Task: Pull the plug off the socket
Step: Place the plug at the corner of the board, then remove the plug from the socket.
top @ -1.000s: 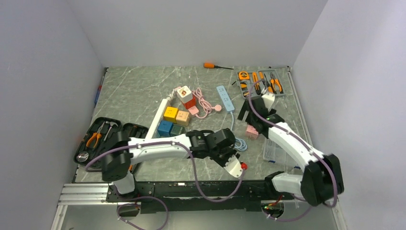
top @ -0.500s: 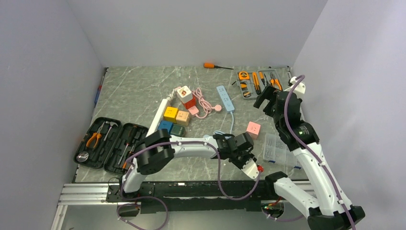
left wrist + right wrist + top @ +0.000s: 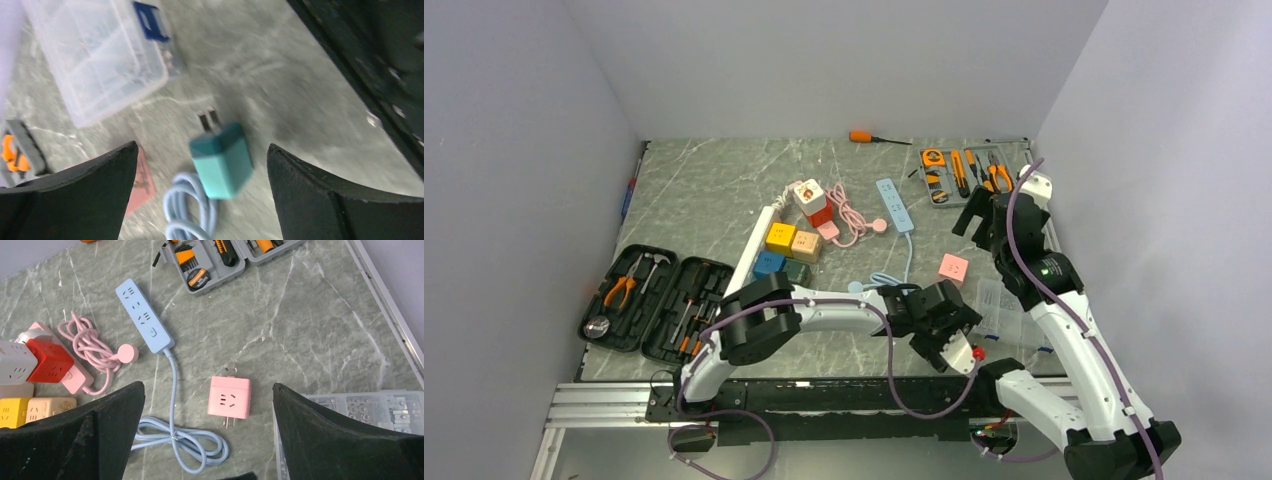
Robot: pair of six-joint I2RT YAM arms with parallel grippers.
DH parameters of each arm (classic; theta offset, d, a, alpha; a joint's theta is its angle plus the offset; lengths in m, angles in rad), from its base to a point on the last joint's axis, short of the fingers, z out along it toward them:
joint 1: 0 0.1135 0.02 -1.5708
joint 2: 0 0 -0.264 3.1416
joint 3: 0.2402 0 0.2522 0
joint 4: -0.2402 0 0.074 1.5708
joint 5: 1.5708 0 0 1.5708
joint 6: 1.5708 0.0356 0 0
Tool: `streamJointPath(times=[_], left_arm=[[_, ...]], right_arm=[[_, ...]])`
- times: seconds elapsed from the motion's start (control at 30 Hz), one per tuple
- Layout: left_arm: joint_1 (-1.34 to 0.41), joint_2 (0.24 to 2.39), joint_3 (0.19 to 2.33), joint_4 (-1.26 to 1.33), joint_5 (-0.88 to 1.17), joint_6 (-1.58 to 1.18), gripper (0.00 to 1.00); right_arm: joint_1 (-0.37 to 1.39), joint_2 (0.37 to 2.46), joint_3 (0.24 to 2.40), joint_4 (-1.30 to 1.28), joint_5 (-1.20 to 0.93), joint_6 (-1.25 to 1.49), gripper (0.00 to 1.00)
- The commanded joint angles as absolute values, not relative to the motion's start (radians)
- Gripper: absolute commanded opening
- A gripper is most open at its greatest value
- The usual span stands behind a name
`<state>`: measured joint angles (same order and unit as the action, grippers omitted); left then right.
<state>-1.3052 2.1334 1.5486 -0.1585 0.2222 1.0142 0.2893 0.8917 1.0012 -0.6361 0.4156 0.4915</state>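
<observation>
Robotics lab, bench-top test cell. Plain pale walls (image 3: 844, 60) box in a grey marble-patterned surface (image 3: 694, 190) on three sides. An aluminium rail (image 3: 599, 403) runs along the near edge, with the left arm (image 3: 834, 318) and right arm (image 3: 1079, 345) mounted by it, both built of white and black links.

Mixed hardware and electrical pieces lie loosely scattered:
- open black tool case (image 3: 656, 303) at left
- grey tool case (image 3: 964, 172) at far right
- orange screwdriver (image 3: 864, 137) by the back wall
- blue power strip (image 3: 894, 205) with coiled cord
- cluster of coloured cube sockets (image 3: 786, 250) beside a white power strip (image 3: 759, 240)
- pink cube socket (image 3: 953, 268) lying alone
- clear compartment box (image 3: 996, 305) near the right arm
</observation>
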Motion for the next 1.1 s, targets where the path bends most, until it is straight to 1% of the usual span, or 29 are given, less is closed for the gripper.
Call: streamJointPath(times=[0.0, 0.1, 0.2, 0.3, 0.4, 0.47, 0.6, 0.7, 0.77, 0.93, 1.07], left_arm=[[-1.299, 1.966, 1.517, -0.336, 0.227, 0.974, 0.99], [-1.269, 1.844, 1.544, -0.523, 0.258, 0.912, 0.99], [-1.204, 1.734, 1.611, -0.718, 0.322, 0.832, 0.99], [-1.088, 1.621, 1.647, -0.859, 0.391, 0.756, 0.99], [-0.979, 1.516, 1.620, -0.934, 0.388, 0.747, 0.99], [-0.863, 1.456, 1.584, -0.934, 0.403, 0.711, 0.99], [-0.607, 1.393, 1.476, -0.848, 0.383, 0.628, 0.99], [-0.434, 1.385, 1.371, -0.746, 0.371, 0.596, 0.99], [-0.351, 1.394, 1.325, -0.690, 0.358, 0.595, 0.99], [-0.220, 1.471, 1.285, -0.569, 0.353, 0.560, 0.99], [-0.176, 1.558, 1.294, -0.483, 0.336, 0.526, 0.96]], right_arm=[[0.284, 0.908, 1.004, -0.607, 0.406, 0.474, 1.00], [0.284, 0.928, 1.011, -0.584, 0.372, 0.477, 1.00], [0.284, 0.960, 1.013, -0.543, 0.304, 0.481, 1.00], [0.284, 1.012, 1.009, -0.494, 0.222, 0.484, 1.00], [0.309, 1.074, 1.018, -0.451, 0.179, 0.478, 1.00], [0.355, 1.128, 1.045, -0.427, 0.178, 0.466, 1.00], [0.505, 1.279, 1.147, -0.434, 0.264, 0.421, 1.00], [0.579, 1.391, 1.189, -0.392, 0.254, 0.410, 0.99], [0.622, 1.441, 1.194, -0.337, 0.226, 0.390, 0.97], [0.651, 1.570, 1.213, -0.206, 0.113, 0.381, 0.91], [0.652, 1.699, 1.287, -0.199, 0.099, 0.394, 0.81]])
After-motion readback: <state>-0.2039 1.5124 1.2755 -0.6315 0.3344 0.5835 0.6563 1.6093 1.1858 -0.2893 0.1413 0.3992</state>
